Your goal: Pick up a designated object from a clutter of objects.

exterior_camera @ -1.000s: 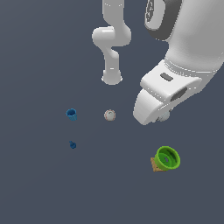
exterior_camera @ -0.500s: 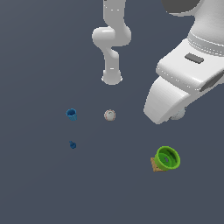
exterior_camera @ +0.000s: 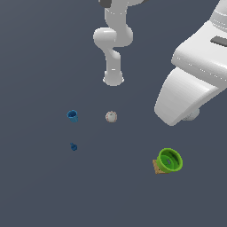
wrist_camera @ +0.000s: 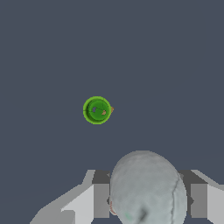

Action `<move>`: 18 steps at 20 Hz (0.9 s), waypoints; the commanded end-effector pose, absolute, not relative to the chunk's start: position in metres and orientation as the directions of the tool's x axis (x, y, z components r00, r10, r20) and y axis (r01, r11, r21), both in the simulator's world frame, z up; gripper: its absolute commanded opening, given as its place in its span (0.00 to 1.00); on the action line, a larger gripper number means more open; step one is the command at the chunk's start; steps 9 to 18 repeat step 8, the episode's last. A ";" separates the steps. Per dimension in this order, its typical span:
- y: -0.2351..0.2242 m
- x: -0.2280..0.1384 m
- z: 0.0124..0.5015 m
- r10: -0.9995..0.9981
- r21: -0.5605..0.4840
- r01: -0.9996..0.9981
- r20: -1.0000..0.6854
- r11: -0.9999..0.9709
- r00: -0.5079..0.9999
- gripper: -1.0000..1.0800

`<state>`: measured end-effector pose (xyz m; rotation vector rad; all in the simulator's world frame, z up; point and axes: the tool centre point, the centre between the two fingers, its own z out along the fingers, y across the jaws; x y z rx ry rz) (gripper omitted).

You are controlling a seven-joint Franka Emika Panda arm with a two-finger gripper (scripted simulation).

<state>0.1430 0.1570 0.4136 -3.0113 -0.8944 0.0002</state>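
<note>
Pale grey-white lump (wrist_camera: pixel 146 188): clamped in the gripper (wrist_camera: pixel 148 201), filling the gap between the two dark fingers (wrist_camera: pixel 101 200), one pressed to each flank. Looms large and close in the wrist view, roundish, faintly mottled, plain. Touches nothing but the finger pads. Pincer therefore closed on the lump, jaws held apart only by its width. Hangs clear of the dark slate floor (wrist_camera: pixel 52 52), with the green bowl (wrist_camera: pixel 96 110) small beyond it and a sliver of brown block (wrist_camera: pixel 111 109) peeking past the bowl's rim.

Partly to be seen in the exterior view: otherwise hidden there behind the big white arm (exterior_camera: pixel 195 75), which crowds the upper corner on the exterior view's right. Fingers out of sight in that view.

On the floor beneath the arm, towards the exterior view's right: same green bowl (exterior_camera: pixel 170 160), with its mouth showing, leaning against the brown block (exterior_camera: pixel 157 166), the two touching. Well apart from these, near the middle: beige ball (exterior_camera: pixel 111 116) with reddish marks, alone, touching nothing. Further to the exterior view's left, level with the ball: blue cup (exterior_camera: pixel 72 115), upright as far as can be judged. Nearer the camera than the cup: tiny dark blue piece (exterior_camera: pixel 73 146), shape too small to make out. Behind the ball, the arm's white base (exterior_camera: pixel 113 79), planted on the floor.
</note>
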 end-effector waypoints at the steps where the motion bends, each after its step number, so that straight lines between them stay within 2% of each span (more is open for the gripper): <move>1: 0.158 0.145 0.417 0.546 0.000 0.546 0.000 -0.838 0.838 0.00; 18: 0.159 0.147 0.420 0.546 0.000 0.546 0.000 -0.838 0.838 0.00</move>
